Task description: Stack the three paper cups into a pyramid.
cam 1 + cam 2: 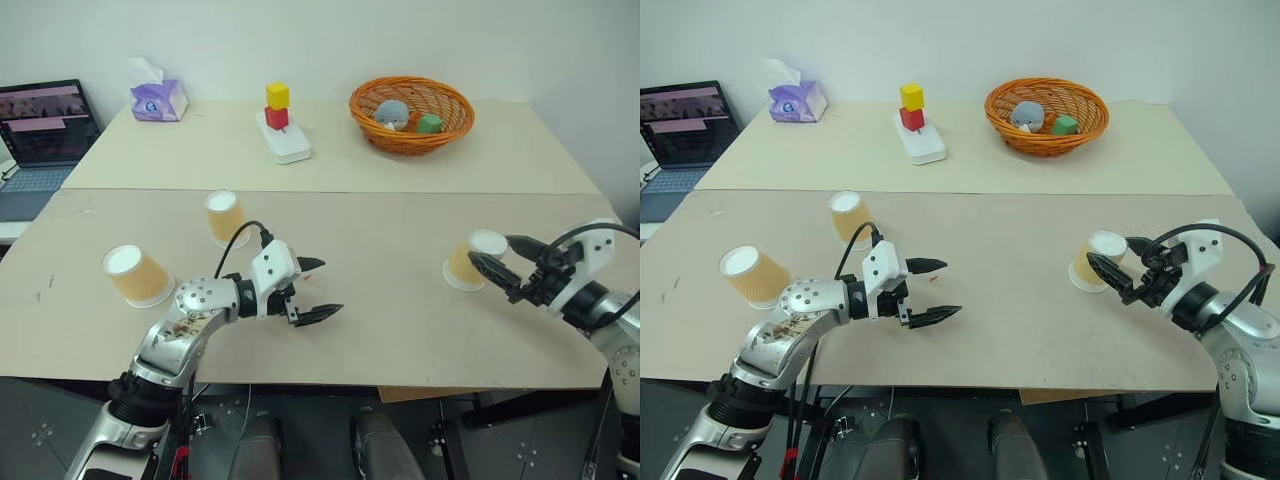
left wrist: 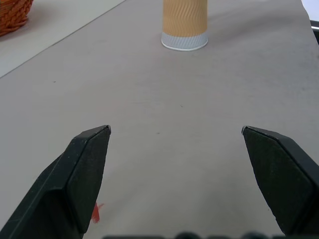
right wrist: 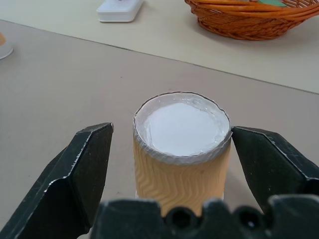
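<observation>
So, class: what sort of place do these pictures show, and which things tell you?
Probably a robotics lab or test room. Plain beige tables hold practice props: tan ribbed paper cups, stacked yellow and red blocks and an orange wicker basket of toys, with an open laptop alongside.

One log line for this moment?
stage: pre-grasp | right gripper: open, straddling right cup | left gripper: open, empty | cups: three apart, upside down, unstacked

Both arms are clad in silver metal with black joints and white wrist housings. Black cables are looped over the wrists. Two black, pointed fingers are fitted to the left gripper [image 1: 318, 288] and the right gripper [image 1: 497, 256].
</observation>
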Controlling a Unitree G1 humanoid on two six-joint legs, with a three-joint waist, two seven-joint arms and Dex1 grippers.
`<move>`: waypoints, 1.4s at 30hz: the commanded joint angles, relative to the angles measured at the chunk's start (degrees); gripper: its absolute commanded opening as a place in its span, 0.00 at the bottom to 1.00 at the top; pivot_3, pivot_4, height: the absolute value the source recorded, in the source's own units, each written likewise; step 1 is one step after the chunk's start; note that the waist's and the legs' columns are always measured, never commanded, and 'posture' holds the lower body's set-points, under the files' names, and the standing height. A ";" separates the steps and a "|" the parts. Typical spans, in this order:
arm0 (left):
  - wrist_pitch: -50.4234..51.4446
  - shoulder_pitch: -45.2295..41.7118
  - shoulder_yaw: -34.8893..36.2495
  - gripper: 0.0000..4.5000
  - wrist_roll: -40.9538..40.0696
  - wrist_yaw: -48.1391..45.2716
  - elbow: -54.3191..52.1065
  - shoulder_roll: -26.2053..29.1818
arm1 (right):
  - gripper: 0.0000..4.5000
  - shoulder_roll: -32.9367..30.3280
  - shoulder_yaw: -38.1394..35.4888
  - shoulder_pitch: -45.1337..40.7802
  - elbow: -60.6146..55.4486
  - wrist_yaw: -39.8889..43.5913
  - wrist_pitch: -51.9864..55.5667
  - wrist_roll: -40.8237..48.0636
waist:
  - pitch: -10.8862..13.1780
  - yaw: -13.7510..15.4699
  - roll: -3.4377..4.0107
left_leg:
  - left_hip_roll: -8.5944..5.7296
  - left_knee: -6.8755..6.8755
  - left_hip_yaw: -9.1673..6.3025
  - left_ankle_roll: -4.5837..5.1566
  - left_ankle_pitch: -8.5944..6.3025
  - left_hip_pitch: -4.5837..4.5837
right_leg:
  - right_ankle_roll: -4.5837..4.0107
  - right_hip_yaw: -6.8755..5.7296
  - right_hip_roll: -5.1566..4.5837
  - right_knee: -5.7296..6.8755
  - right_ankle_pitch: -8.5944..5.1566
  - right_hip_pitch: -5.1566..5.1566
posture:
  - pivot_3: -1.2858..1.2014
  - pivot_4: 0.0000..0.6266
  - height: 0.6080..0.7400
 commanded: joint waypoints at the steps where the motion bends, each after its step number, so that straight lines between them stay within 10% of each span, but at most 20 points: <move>1: 0.38 0.45 1.94 1.00 -1.32 -0.20 -2.89 0.85 | 0.98 -0.17 -1.00 -0.99 -0.27 0.45 -1.86 0.01 | 0.00 -0.05 0.00 | 0.00 0.00 0.00 0.00 0.00 0.01 | 0.00 0.00 0.00 0.00 0.00 0.00 | 0.52 0.24 0.38; 13: 1.77 1.56 3.30 1.00 -2.97 -0.08 -4.62 1.65 | 0.98 0.53 1.13 -3.08 3.08 1.18 -3.95 -1.31 | 0.00 -0.10 0.00 | 0.00 0.00 0.00 0.00 0.00 0.01 | 0.00 0.00 0.00 0.00 0.00 0.00 | 0.52 0.24 0.38; 20: 2.34 1.17 4.14 1.00 -3.16 1.30 -5.02 1.49 | 0.59 0.84 1.68 -4.53 4.77 1.37 -4.62 -1.69 | 0.00 -0.09 0.01 | 0.00 0.01 0.00 0.00 0.00 0.00 | 0.00 0.00 0.00 0.00 0.00 0.00 | 0.52 0.24 0.38; 42: 9.80 14.24 14.71 1.00 -11.07 6.79 -16.33 5.76 | 0.59 7.44 17.72 -27.72 11.20 14.01 0.70 2.04 | 0.14 -0.08 0.09 | 0.01 -0.01 0.01 0.00 0.00 0.02 | -0.01 0.00 -0.03 0.00 0.00 -0.03 | 0.52 0.24 0.38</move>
